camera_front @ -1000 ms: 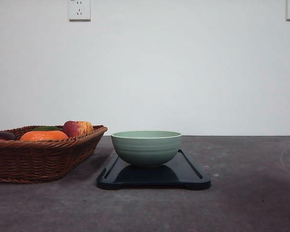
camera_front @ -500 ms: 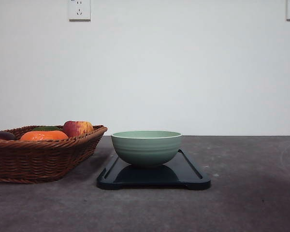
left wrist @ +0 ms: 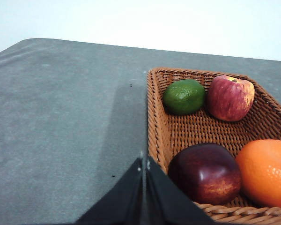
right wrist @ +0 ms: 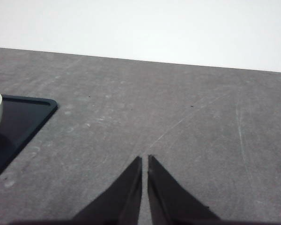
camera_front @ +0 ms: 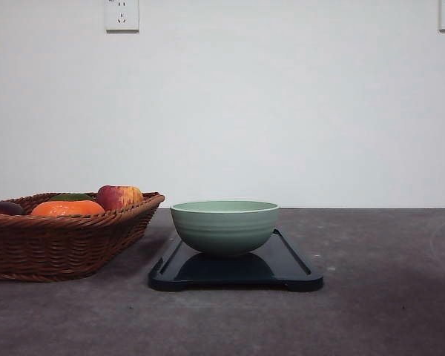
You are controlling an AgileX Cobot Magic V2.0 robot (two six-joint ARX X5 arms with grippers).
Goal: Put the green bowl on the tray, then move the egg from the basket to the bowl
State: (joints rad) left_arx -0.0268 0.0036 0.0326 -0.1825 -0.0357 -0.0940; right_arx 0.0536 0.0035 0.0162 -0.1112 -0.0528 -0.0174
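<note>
You had bowl (camera_front: 224, 226) set on tray (camera_front: 293, 261): first step done. Egg (left wrist: 205, 172) sat in basket (left wrist: 155, 117) (untouched). Left fingers (left wrist: 144, 166) and right fingers (right wrist: 144, 160) pressed together, empty. Transfer left.

Grey table (camera_front: 386, 297): basket (camera_front: 59, 241) left, black tray (camera_front: 289, 271) just beside it, centre.

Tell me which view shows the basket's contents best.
The left wrist view: it looks down into the basket, showing four fruits. The front view sees the basket side-on, with only fruit tops above its rim.
</note>
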